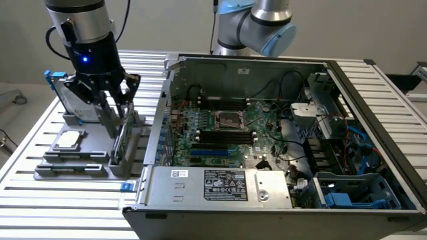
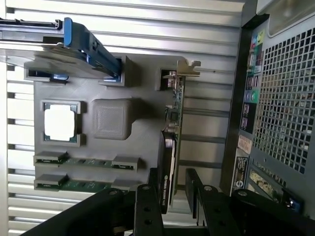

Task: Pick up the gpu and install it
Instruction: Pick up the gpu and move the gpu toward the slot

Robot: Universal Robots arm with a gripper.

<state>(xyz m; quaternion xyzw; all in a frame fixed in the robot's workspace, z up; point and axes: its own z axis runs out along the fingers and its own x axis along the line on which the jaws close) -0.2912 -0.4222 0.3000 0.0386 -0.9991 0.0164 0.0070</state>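
The gpu [image 1: 124, 136] stands on edge in a slot of the grey holder [image 1: 72, 169] on the exterior view's left. In the wrist view the gpu [image 2: 172, 129] shows edge-on, with a black shroud, a thin green board and a silver bracket at the far end. My gripper [image 1: 117, 119] hangs just above it, open. One finger [image 2: 147, 209] is on each side of the card's near end, and a small gap shows on both sides. Nothing is held.
The open computer case [image 1: 373, 100] with its motherboard [image 1: 227, 132] lies at the exterior view's right of the holder. The holder also carries a blue-framed hard drive [image 1: 65, 92], a square processor chip [image 1: 70, 140] and memory sticks [image 2: 84, 162]. The table is slatted metal [image 1: 60, 210].
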